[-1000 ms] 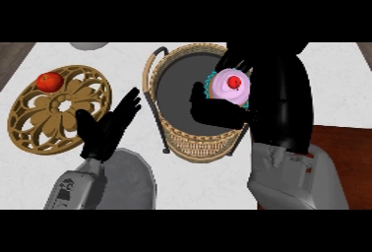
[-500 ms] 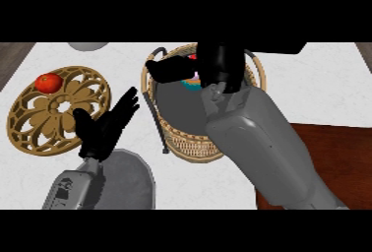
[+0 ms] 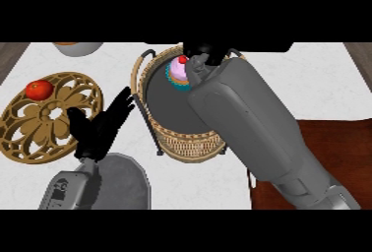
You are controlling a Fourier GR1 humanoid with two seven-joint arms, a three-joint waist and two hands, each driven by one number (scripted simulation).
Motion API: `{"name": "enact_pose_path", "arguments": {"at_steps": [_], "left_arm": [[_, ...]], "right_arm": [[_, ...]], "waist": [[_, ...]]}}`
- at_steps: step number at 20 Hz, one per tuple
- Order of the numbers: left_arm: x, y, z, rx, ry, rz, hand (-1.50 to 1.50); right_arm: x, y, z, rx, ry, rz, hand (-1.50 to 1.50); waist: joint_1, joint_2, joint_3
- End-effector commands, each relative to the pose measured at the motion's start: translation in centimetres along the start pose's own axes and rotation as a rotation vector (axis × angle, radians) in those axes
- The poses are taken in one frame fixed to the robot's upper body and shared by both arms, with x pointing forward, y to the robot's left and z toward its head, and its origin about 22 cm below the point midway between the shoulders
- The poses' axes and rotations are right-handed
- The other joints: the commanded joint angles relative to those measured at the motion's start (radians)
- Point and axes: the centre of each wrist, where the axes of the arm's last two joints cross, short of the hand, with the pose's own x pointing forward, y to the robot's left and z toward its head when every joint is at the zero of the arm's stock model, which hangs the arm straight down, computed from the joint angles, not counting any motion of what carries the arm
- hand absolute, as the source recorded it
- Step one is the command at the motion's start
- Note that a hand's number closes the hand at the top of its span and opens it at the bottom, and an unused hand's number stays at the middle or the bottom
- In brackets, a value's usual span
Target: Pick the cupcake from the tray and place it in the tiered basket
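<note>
Cupcake [image 3: 177, 74] is seen off the tray [image 3: 29, 147] and within the basket [image 3: 190, 145] rim, let go by the right hand [image 3: 200, 53]; the left hand [image 3: 102, 129] is held spread alongside.

My right hand [image 3: 202, 53] has let go of the cupcake [image 3: 177, 73] in the basket [image 3: 190, 143]; my left hand [image 3: 102, 129] rests open beside the basket.
</note>
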Motion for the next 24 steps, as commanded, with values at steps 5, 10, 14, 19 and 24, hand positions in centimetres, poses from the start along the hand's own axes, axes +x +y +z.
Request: {"name": "enact_pose_path", "arguments": {"at_steps": [5, 10, 14, 19, 24], "left_arm": [[-2.0, 1.9, 1.0, 0.065, 0.015, 0.024, 0.0], [-1.7, 2.9, 1.9, 0.092, 0.025, 0.025, 0.0], [-1.3, 2.6, 2.2, 0.098, 0.024, 0.03, 0.0], [-2.0, 2.4, 2.0, 0.113, 0.025, 0.017, 0.0], [-2.0, 1.8, 2.4, 0.075, 0.015, 0.023, 0.0]], "right_arm": [[-1.3, -6.2, 0.0, -0.146, 0.156, -0.057, -1.5], [-4.2, -13.2, 3.2, -0.059, 0.153, -0.016, -1.5], [-5.2, -18.3, 6.4, 0.043, 0.126, 0.006, -1.5], [-5.7, -25.1, 9.9, 0.099, 0.132, 0.044, -1.5], [-5.9, -30.6, 13.1, 0.082, 0.144, 0.055, -1.5]], "waist": [[-0.071, -0.018, 0.001], [-0.081, -0.021, 0.002], [-0.1, -0.026, 0.003], [-0.113, -0.021, 0.004], [-0.089, -0.014, 0.004]]}}
